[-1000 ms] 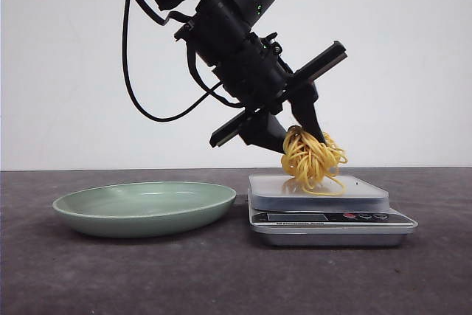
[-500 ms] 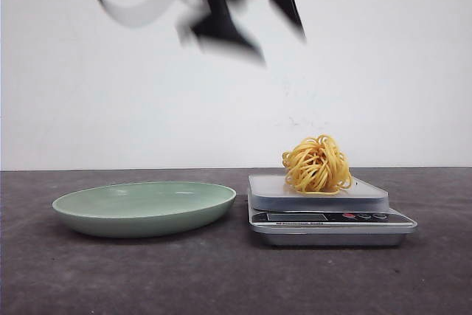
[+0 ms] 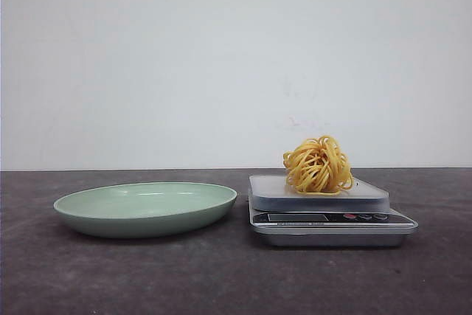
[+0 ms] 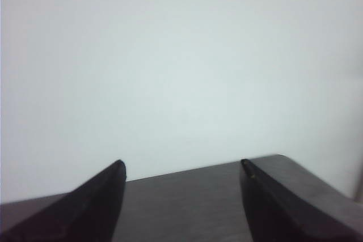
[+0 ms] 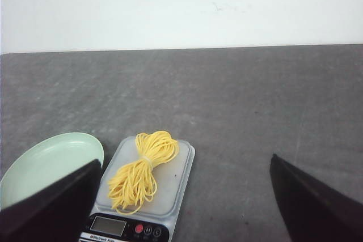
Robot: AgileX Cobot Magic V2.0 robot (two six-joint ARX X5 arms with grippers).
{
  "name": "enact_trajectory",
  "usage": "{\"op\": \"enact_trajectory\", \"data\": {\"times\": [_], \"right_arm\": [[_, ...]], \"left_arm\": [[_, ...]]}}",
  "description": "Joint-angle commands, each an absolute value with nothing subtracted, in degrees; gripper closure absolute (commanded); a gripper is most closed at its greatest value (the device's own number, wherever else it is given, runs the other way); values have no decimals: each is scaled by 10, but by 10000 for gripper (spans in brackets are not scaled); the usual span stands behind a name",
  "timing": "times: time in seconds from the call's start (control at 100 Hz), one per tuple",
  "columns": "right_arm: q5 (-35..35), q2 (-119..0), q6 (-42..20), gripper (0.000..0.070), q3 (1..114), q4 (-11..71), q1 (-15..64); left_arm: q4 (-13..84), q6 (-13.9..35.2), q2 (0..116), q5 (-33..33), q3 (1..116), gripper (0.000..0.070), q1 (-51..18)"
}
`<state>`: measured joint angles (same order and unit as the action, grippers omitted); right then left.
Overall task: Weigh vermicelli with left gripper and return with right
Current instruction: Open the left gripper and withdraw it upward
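We are seeing a dark grey table (image 3: 147,278) carrying a pale green plate (image 3: 145,209) and, just beside it, a silver kitchen scale (image 3: 328,212).

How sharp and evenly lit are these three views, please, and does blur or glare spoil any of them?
Front view: sharp and evenly lit, soft shadows under the pale green plate and the silver kitchen scale, no glare. Left wrist view: soft and hazy, with the left hand dark against a bright wall. Right wrist view: clear on the yellow vermicelli bundle, while the right hand shows only as dark, slightly soft shapes.
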<state>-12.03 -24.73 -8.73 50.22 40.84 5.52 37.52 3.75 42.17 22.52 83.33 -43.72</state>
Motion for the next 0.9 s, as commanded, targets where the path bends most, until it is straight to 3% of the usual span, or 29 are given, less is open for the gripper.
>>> {"op": "enact_trajectory", "data": {"times": [0.0,0.24,0.35,0.72,0.89], "right_arm": [[-122,-249,-79,95,514,397,55],[-122,-250,-72,95,514,397,59],[-122,-250,-70,95,514,389,59],[-150,-284,-70,95,514,357,67],[-150,-334,-72,95,514,332,90]], "left_arm": [[441,29,398,249,840,309,-442],[652,106,304,303,832,321,-441],[700,151,265,302,804,376,-441],[653,262,126,227,577,394,-417],[595,279,85,211,488,394,-404]]}}
